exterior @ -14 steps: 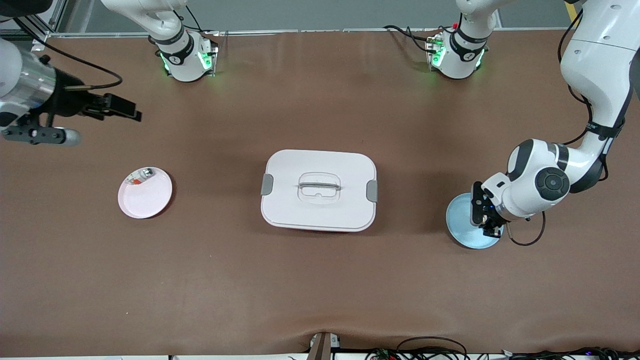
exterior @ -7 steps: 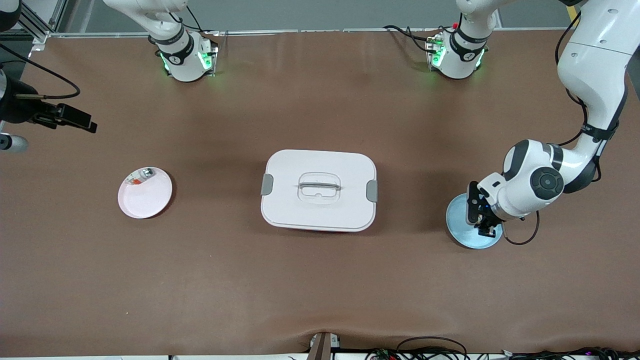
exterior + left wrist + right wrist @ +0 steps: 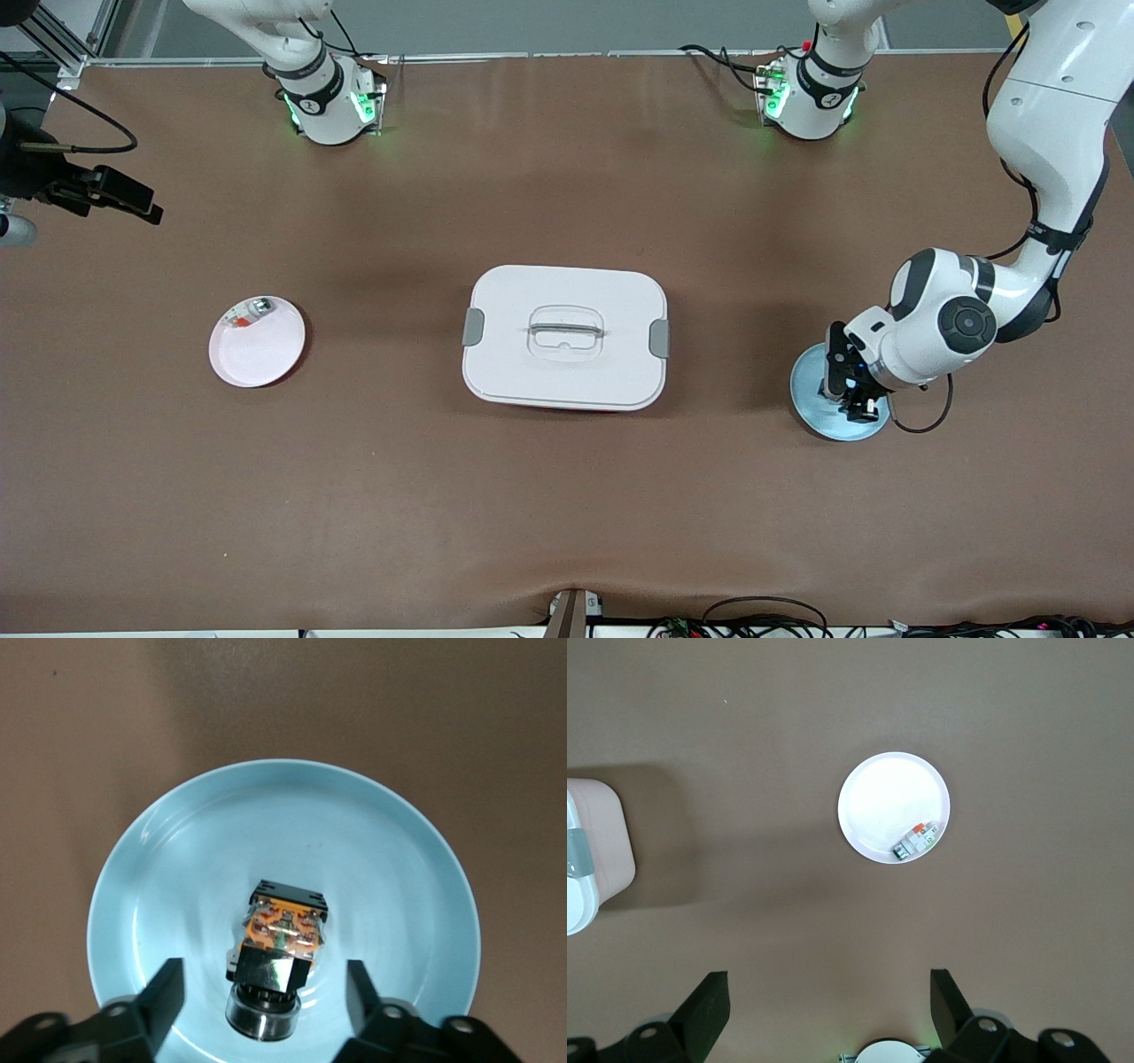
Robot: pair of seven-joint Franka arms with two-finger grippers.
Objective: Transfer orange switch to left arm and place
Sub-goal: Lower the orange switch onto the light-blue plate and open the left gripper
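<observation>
The orange switch (image 3: 282, 939), black with an orange band, lies in the blue plate (image 3: 283, 815) at the left arm's end of the table. My left gripper (image 3: 266, 979) is open just above it, one finger on each side, neither touching. In the front view the left gripper (image 3: 850, 394) hides the switch on the blue plate (image 3: 808, 390). My right gripper (image 3: 133, 202) is open and empty, up in the air at the right arm's end; its fingers (image 3: 709, 1001) show in the right wrist view. The white box (image 3: 565, 337) stands mid-table between the plates.
A pink plate (image 3: 257, 346) at the right arm's end holds one small clear-white and orange piece (image 3: 260, 307) with a silver end. It also shows in the right wrist view (image 3: 886, 797), with the box's corner (image 3: 594, 855). Bare brown table surrounds the box.
My right gripper has drawn back toward the right arm's end of the table. My left gripper has shifted slightly over the blue plate. The plates and box have not moved.
</observation>
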